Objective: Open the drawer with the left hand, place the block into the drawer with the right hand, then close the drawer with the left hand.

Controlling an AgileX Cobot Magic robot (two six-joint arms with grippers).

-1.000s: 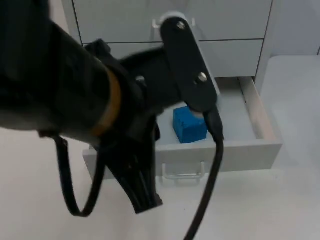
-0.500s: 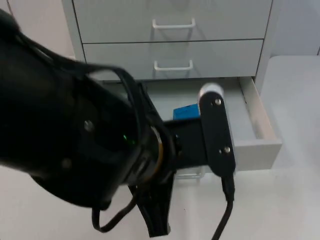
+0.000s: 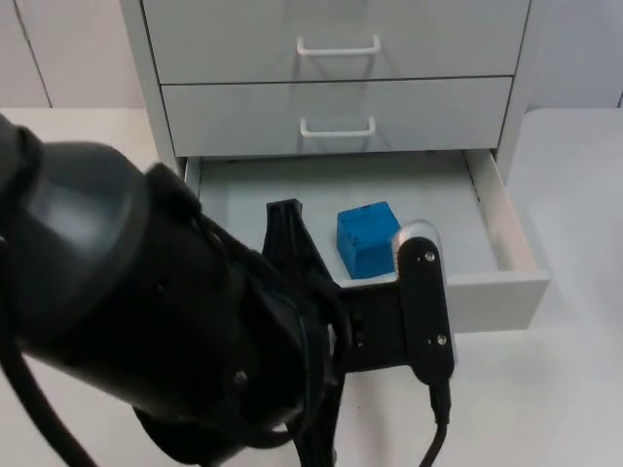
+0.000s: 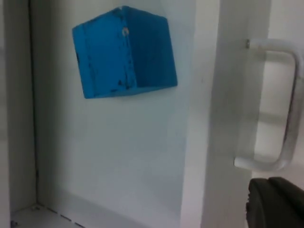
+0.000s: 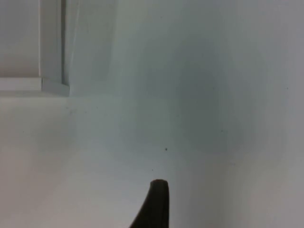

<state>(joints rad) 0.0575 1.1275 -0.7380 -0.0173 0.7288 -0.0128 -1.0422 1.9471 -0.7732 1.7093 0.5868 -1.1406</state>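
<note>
White desk point(image 3: 584, 389) runs up to a pale cabinet whose bottom drawer point(image 3: 501, 229) stands pulled out. Inside it the blue block point(image 3: 368, 238) rests flat on the drawer floor, apart from every wall; my left wrist view shows the same block point(image 4: 124, 53) lying free, with nothing gripping it. So I judge that only the closing remains. The drawer's handle point(image 4: 280, 104) sits on the front panel, and my left tool point(image 4: 275, 209) hangs just beside it, off the handle; its fingers are together. To close cleanly, I would press squarely on the front panel near the handle and push straight along the slide, so that the drawer does not skew. My right tool point(image 5: 156, 204) waits over bare desk near the cabinet's corner; its fingers I cannot judge.
</note>
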